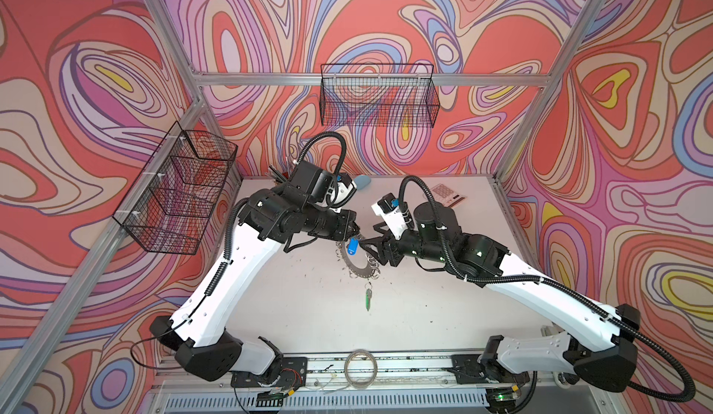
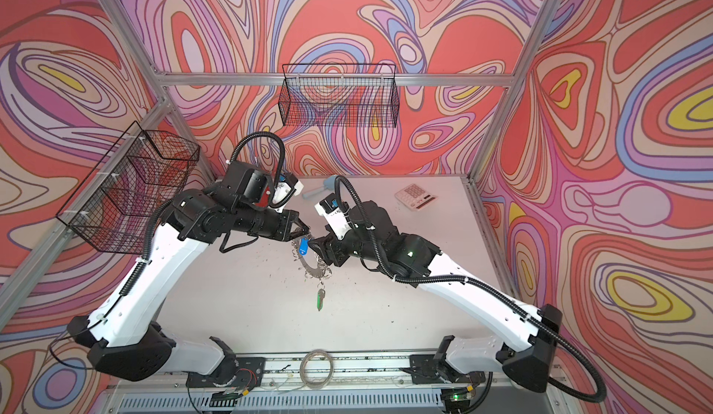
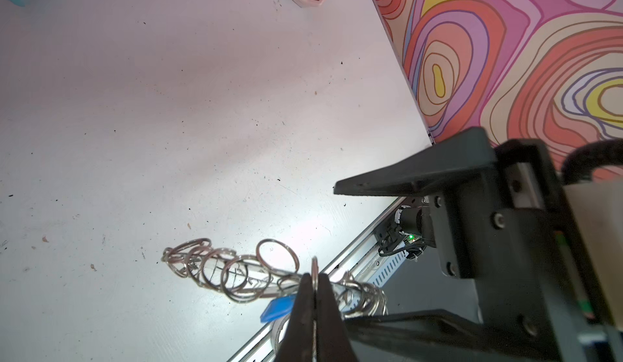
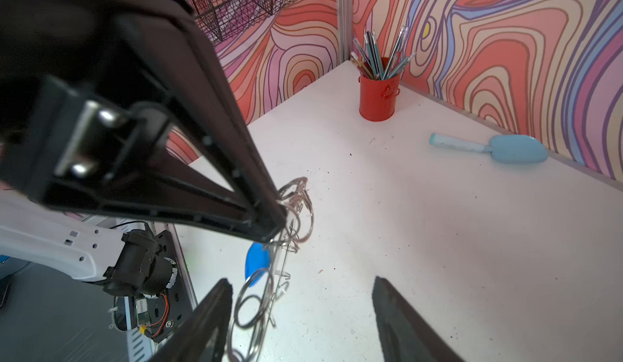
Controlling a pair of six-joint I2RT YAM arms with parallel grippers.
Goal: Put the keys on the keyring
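Grey metal keyring (image 1: 357, 267) hung tilted over the worktop (image 1: 424, 308), one small rim ring (image 3: 315, 265) pinched in your left tool (image 3: 314, 282), blue-tagged key (image 1: 352, 247) by that grip, green-tagged key (image 1: 368, 299) below. Your right tool (image 4: 300, 281), spread wide and empty, sat just beside its rim.

White-shelled arms (image 1: 247, 269) with black joints, ribbed black cable conduits (image 1: 517, 277) and dark wedge-shaped fingers (image 3: 421, 171)
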